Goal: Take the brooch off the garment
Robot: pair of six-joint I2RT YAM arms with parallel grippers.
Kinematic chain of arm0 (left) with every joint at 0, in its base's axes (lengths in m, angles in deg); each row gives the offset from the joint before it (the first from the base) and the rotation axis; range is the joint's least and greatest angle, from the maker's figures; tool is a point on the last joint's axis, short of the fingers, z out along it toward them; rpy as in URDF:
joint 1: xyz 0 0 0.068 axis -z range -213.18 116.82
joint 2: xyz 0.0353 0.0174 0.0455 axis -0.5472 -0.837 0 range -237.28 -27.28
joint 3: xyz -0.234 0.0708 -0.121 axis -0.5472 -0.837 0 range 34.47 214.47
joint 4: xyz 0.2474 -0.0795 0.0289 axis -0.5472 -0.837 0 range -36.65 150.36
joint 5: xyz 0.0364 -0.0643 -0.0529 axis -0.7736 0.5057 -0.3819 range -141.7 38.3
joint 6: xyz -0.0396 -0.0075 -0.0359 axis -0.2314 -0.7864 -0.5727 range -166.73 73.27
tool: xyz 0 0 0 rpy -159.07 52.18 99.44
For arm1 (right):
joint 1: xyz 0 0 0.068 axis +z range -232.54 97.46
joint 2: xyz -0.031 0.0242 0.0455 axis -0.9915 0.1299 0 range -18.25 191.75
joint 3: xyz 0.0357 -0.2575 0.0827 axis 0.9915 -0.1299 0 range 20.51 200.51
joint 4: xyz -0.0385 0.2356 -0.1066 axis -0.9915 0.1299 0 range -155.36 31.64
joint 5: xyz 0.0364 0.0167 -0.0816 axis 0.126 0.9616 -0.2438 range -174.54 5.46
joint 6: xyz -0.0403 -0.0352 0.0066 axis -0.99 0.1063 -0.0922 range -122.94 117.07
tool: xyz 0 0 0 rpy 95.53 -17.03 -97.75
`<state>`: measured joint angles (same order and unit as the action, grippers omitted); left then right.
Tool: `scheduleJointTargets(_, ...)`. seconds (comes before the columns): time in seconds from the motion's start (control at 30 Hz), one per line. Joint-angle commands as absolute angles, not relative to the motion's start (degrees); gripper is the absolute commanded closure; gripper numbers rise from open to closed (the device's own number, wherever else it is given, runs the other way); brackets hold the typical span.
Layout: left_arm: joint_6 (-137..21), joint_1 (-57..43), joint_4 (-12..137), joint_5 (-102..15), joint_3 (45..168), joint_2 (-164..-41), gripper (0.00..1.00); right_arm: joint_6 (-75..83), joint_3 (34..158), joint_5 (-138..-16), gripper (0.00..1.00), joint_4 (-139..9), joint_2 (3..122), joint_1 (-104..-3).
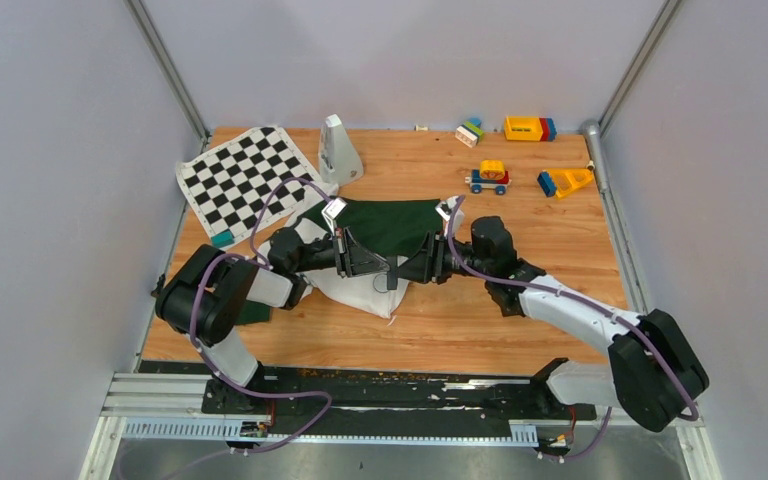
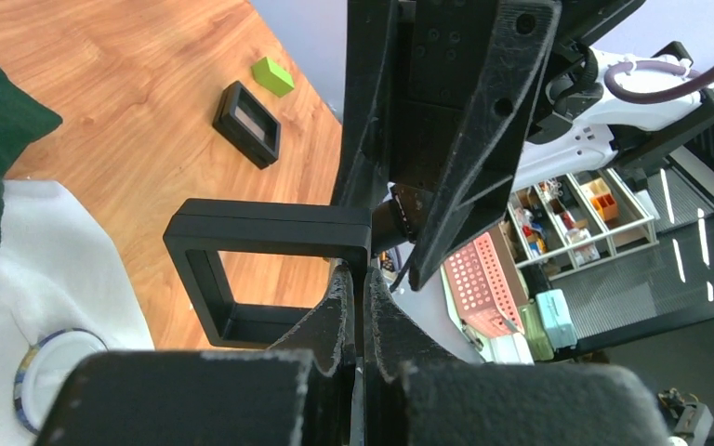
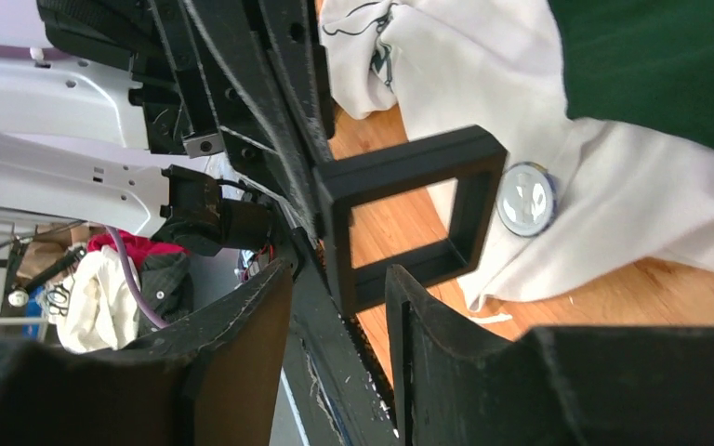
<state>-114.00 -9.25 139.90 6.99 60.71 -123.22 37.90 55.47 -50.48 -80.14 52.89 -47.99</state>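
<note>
The garment (image 1: 380,225) lies crumpled mid-table, dark green sleeve over white cloth (image 3: 614,186). On the white cloth lies a small round piece with a bluish-yellow rim, the brooch (image 3: 526,200) as far as I can tell, also in the left wrist view (image 2: 51,372). My left gripper (image 2: 363,279) is shut on one edge of an open black square frame (image 2: 270,232), held above the cloth. My right gripper (image 3: 339,279) faces it, open, its fingers (image 3: 428,344) standing either side of the frame's (image 3: 409,218) near corner without touching it. Both grippers meet over the garment (image 1: 397,270).
A chequered mat (image 1: 245,180) and a white cone-shaped object (image 1: 339,150) sit at the back left. Toy blocks (image 1: 528,128) and a toy car (image 1: 488,177) stand at the back right. A second black square tray (image 2: 246,123) and a green block (image 2: 272,76) lie on the wood.
</note>
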Motion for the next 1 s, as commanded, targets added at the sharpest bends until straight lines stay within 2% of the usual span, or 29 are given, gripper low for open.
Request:
scheduleJointTargets(0.0, -114.5, -9.2, 143.5, 8.2, 61.2, -124.1, 1.00, 34.5, 59.7, -50.0, 0.59, -81.8, 54.6, -45.8)
scheduleJointTargets(0.37, -115.4, -8.7, 144.3, 8.8, 61.5, -124.6, 1.00, 34.9, 61.2, -51.0, 0.73, -81.5, 57.4, -45.3)
scheduleJointTargets(0.43, -115.4, -8.7, 144.3, 8.8, 61.5, -124.6, 1.00, 34.8, 61.2, -51.0, 0.81, -81.4, 57.5, -45.4)
scheduleJointTargets(0.53, -115.4, -8.7, 144.4, 8.9, 61.5, -124.8, 1.00, 34.6, 61.1, -51.7, 0.99, -80.5, 57.0, -45.4)
scheduleJointTargets(0.73, -115.9, -9.5, 144.7, 8.6, 61.5, -126.1, 1.00, 34.0, 57.2, -54.4, 1.00, -78.5, 51.2, -46.7)
scheduleJointTargets(0.97, -116.1, -9.8, 145.5, 8.7, 61.5, -126.6, 1.00, 35.7, 52.3, -49.9, 1.00, -79.5, 47.2, -51.8)
